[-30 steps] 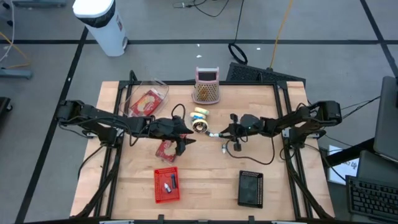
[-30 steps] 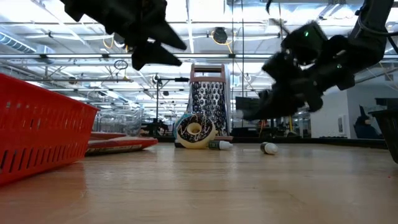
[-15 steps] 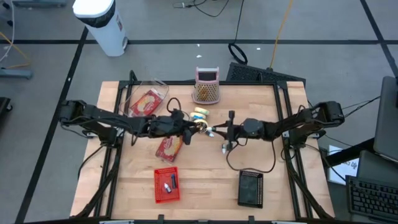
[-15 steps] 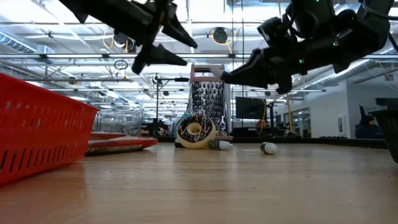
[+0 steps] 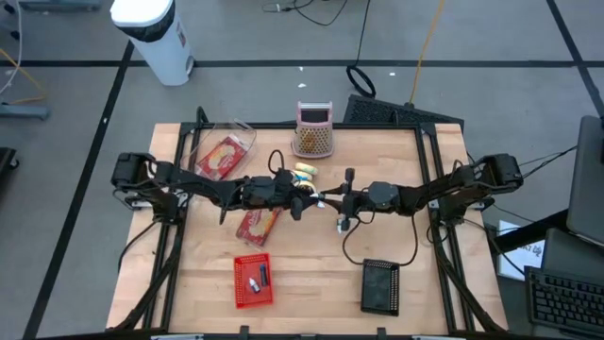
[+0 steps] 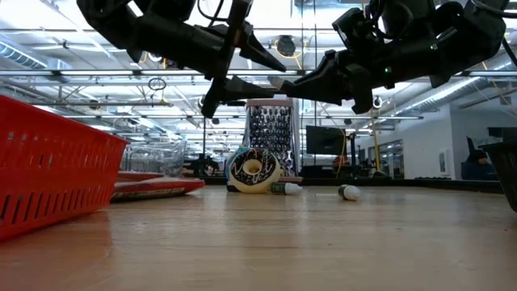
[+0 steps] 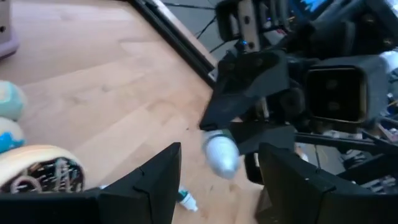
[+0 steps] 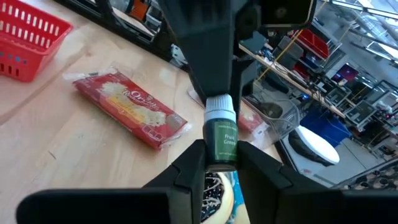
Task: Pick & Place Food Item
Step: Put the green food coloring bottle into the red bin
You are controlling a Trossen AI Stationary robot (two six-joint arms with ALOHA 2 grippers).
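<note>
Clutter lines the left half of the wooden table [image 5: 396, 236]: a clear plastic container [image 5: 219, 149] with a red packet inside sits at the far left corner, a red-and-white food packet [image 5: 255, 225] lies flat just in front of the left gripper's wrist, and a red basket [image 5: 253, 280] holding small items stands near the front edge, well apart from both sets of jaws.

Left gripper [image 5: 300, 200] hangs above the table centre, its two dark fingers [image 7: 149, 180] spread apart with nothing between them. Its fingertips point straight at the right gripper and nearly meet it.

Directly below and just behind the meeting point lie a chocolate-glazed doughnut [image 6: 252, 170] and some yellow and pale-blue round pieces [image 5: 303, 172]; farther back stands a pink-topped box grater [image 5: 313, 130]. None of these touches either gripper.

Right gripper [image 5: 327, 199] faces the left one, its jaws closed on a small green bottle [image 8: 221, 134] with a white cap, which it carries in the air with the capped end thrust toward the gap between the left fingers. In the left wrist view the bottle's pale end [image 7: 221, 152] sits just beyond the open fingertips, not yet between them.

A small white-capped item [image 6: 349, 192] lies on the table beneath the right gripper, and a black mesh tray [image 5: 380, 285] rests near the front edge on the right.
</note>
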